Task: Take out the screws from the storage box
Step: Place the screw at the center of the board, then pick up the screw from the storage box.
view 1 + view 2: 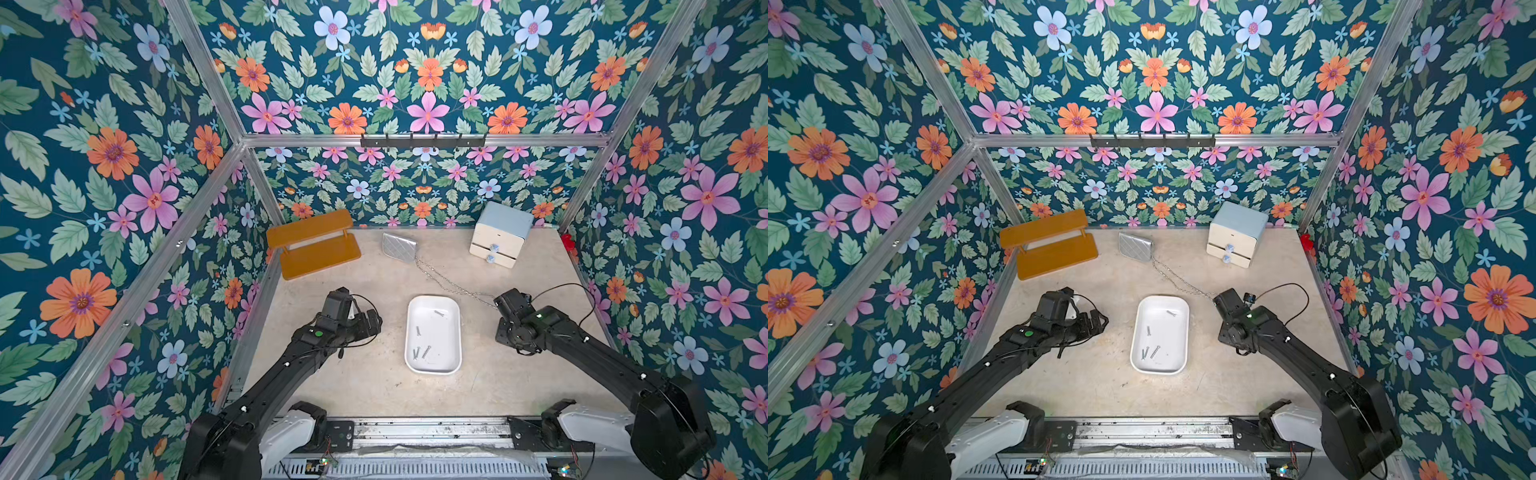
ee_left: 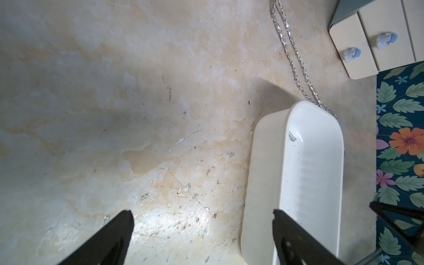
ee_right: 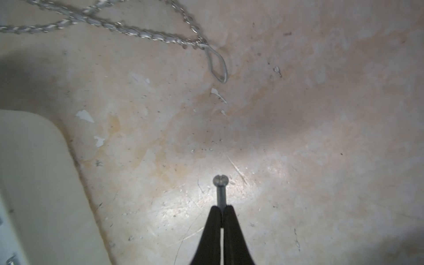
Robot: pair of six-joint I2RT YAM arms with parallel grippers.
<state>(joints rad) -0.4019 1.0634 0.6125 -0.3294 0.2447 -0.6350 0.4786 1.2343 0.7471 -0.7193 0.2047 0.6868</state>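
We hold one screw in the right gripper, pinched shut on its shank tip, outside the box. Other screws lie inside it. Our left gripper sits beside the box, wide open, empty. Probably light, stiff, slick (mid-shank grip looks safer).

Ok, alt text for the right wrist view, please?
The right pincer is shut on a slotted-head screw over the worn beige table. A silver chain lies farther ahead, and a corner of the white storage box shows at the frame's edge.
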